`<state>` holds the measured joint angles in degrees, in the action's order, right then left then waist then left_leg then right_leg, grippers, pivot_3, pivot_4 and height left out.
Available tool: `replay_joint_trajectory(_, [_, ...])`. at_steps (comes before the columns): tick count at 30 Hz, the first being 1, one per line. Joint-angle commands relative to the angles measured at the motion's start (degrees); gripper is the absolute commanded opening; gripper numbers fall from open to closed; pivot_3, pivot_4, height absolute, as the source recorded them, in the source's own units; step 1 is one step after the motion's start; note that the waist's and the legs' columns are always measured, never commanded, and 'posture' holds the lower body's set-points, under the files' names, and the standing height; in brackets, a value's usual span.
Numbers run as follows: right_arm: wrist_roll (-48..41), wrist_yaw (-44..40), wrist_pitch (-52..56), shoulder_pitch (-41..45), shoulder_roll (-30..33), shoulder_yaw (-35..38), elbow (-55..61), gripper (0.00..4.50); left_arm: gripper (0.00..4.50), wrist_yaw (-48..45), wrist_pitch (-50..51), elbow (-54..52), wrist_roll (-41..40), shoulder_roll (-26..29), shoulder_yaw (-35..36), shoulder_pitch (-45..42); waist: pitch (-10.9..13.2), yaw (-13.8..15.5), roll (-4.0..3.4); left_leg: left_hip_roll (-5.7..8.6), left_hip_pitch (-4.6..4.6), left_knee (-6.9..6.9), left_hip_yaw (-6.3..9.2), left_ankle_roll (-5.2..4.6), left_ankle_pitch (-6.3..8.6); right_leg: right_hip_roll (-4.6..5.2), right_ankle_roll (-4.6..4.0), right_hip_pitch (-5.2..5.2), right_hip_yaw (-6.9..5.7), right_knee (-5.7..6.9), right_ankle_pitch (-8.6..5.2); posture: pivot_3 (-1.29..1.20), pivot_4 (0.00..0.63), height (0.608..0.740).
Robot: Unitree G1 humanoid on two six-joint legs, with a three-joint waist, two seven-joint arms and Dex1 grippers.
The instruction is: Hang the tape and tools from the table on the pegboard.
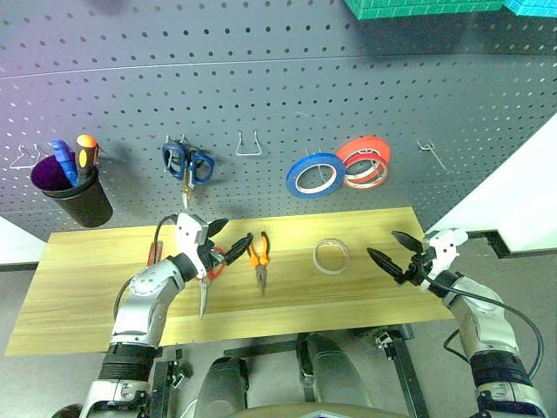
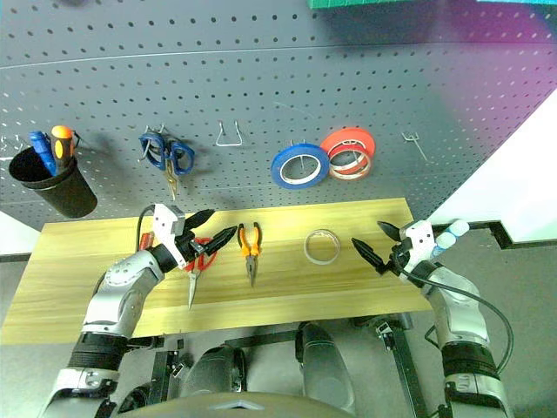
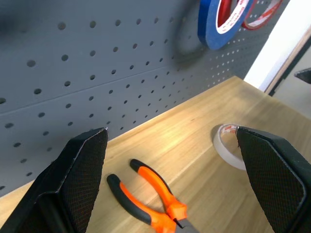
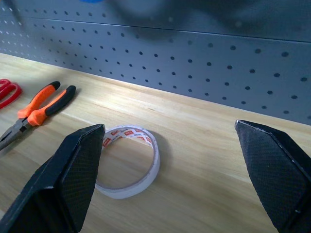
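Two claws are up over the counter [image 1: 87, 296], and both are wide open and hold nothing. The left claw [image 1: 211, 243] hangs just above the red scissors [image 2: 202, 252], with the pliers [image 1: 259, 258] close beside it. The right claw [image 1: 393, 250] hangs near the right end of the counter, a little way from the tape [image 1: 331, 256].

The tape lies flat on the wood, near the middle. It looks very light and a bit bendy, so a hard squeeze could squash the ring. I think the best hold is across the thin wall, one finger inside the hole and one outside. Lying flat makes that tricky, because a finger must slip down to the wood.

The pliers and scissors are hard metal and look heavier. Their handles have grippy covers, so hold them there. The loops or the gap between the handles can go over a hook. A slim red handle [image 1: 154, 253] peeks out behind the left arm; it may be the screwdriver, but I cannot tell.

The pegboard [image 1: 278, 104] stands right behind the counter. One empty hook [image 1: 249, 144] sits between the blue scissors [image 1: 186, 165] and the blue roll [image 1: 314, 175], and another hook [image 1: 431, 153] is right of the red roll [image 1: 365, 160]. The tape has free wood all around it
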<state>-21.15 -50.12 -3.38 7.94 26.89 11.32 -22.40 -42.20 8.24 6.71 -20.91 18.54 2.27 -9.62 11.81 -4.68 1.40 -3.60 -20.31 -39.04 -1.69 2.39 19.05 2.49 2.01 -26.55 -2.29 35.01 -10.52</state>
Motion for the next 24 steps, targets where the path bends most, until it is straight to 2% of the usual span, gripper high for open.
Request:
replay_joint_trajectory(1, [-2.4, 1.6, 1.7, 1.1, -1.5, 1.4, 3.1, 4.5, 4.4, -1.3, -2.0, -0.8, -0.1, 0.4, 0.4, 0.8, 0.0, -0.1, 0.01, 0.0, -0.01, 0.0, 0.0, 0.0, 0.0, 0.0, 0.0, 0.01, 0.0, 0.01, 0.0, -0.16, 0.17, 0.733])
replay_joint_trajectory(12, [1.5, 3.0, 1.7, 1.6, -4.2, -4.2, 6.8, 4.5, 4.4, -3.3, 0.5, -4.7, -3.1, 3.5, 2.9, 2.5, -0.1, 0.7, 0.02, -0.01, -0.03, -0.02, -0.01, 0.0, 0.0, 0.0, 0.02, -0.01, 0.0, 0.06, 0.02, -0.09, 0.124, 0.733])
replay_joint_trajectory(20, [-0.6, 3.3, 9.3, 1.5, -4.9, -6.3, 13.9, 4.5, 4.4, -8.3, 4.1, -10.9, -6.0, 8.9, 3.6, 7.2, -0.1, 0.9, 0.03, -0.01, -0.02, -0.03, -0.03, 0.0, 0.0, 0.03, 0.02, -0.03, 0.0, 0.08, 0.02, -0.04, 0.135, 0.733])
replay_joint_trajectory(24, [-0.9, 3.5, 11.9, 1.5, -4.9, -6.9, 15.5, 4.5, 4.4, -11.0, 8.0, -13.9, -7.8, 12.7, 3.9, 5.8, -0.1, 1.6, 0.04, 0.0, -0.01, -0.04, -0.02, 0.0, 0.0, 0.03, 0.0, -0.02, 0.0, 0.1, 0.02, -0.02, 0.139, 0.733])
